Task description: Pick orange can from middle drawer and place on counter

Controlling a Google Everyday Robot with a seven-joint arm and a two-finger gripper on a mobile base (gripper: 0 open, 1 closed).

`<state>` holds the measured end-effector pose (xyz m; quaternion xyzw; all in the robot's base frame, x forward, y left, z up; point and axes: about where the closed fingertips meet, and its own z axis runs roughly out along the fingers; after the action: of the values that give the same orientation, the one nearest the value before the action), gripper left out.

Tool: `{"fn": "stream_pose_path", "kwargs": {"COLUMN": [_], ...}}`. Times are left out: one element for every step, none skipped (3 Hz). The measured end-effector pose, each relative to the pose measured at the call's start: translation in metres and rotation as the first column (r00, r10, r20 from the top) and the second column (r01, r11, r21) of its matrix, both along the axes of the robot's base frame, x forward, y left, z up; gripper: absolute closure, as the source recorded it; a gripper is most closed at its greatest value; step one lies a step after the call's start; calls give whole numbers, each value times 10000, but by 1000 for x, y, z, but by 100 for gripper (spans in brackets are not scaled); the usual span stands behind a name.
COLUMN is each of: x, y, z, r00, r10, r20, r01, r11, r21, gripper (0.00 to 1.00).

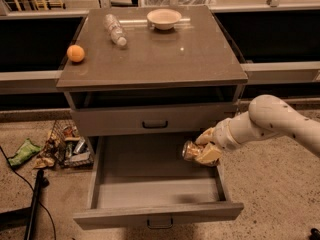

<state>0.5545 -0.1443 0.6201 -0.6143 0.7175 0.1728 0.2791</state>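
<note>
The middle drawer [155, 189] is pulled wide open at the bottom of the cabinet, and its inside looks bare. My gripper [204, 148] is over the drawer's right side, shut on the orange can [192, 150]. The can lies sideways in the fingers, with its silver end pointing left, lifted above the drawer floor. The white arm comes in from the right. The counter [155, 59] is the glossy grey-brown top above.
On the counter are a round orange fruit [76, 53] at the left, a clear plastic bottle [115, 30] lying down and a pale bowl [164, 18] at the back. A closed drawer [155, 120] sits above the open one. Litter [62, 146] and a black cable lie on the floor at the left.
</note>
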Motion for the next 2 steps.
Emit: {"fn": "stream_pose_path", "kwargs": {"x": [6, 6], "y": [-9, -24], "z": [28, 75], "r00": [9991, 9933], "r10": [197, 540], "r20": [384, 1022], "r01": [-200, -517], "r11": [9998, 9983], "r21": [84, -251], "gripper": [100, 100]}}
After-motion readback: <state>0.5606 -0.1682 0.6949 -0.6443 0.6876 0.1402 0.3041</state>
